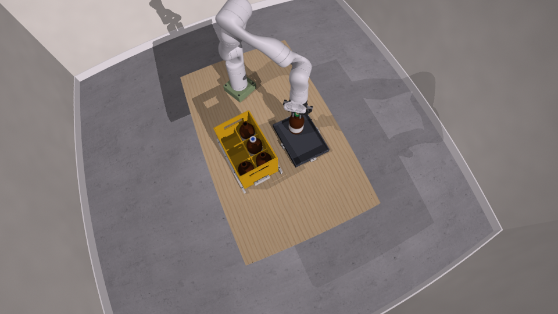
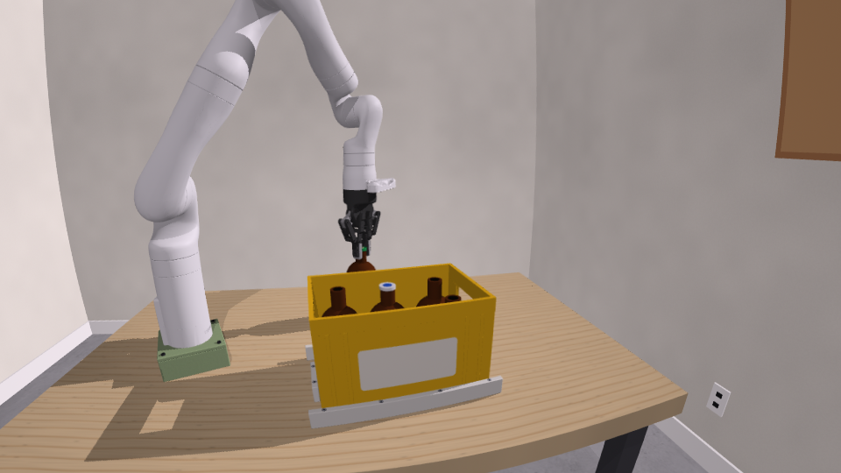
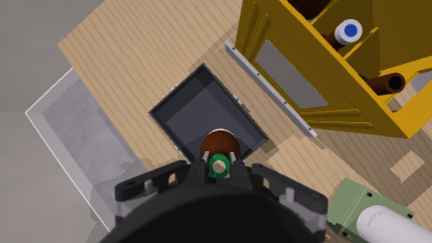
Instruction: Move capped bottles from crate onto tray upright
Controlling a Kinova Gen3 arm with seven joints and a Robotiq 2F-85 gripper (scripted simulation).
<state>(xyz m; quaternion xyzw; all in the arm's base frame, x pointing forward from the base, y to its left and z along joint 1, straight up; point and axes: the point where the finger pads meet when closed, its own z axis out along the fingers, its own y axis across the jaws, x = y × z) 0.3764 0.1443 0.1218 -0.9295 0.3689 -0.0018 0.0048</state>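
My gripper (image 1: 297,113) is shut on the neck of a brown bottle with a green cap (image 3: 219,166) and holds it upright over the near end of the dark tray (image 1: 300,141). I cannot tell whether its base touches the tray floor. In the exterior view the gripper (image 2: 359,251) stands behind the crate and only the bottle's shoulder (image 2: 360,265) shows. The yellow crate (image 1: 246,148) holds a brown bottle with a blue and white cap (image 1: 253,139) in a middle cell and three open brown bottles (image 1: 246,129) (image 1: 263,157) (image 1: 244,167).
The arm's green base (image 1: 239,89) stands on the wooden table behind the crate. The crate sits on a grey rail frame (image 2: 406,403). The tray lies to the right of the crate, a short gap between them.
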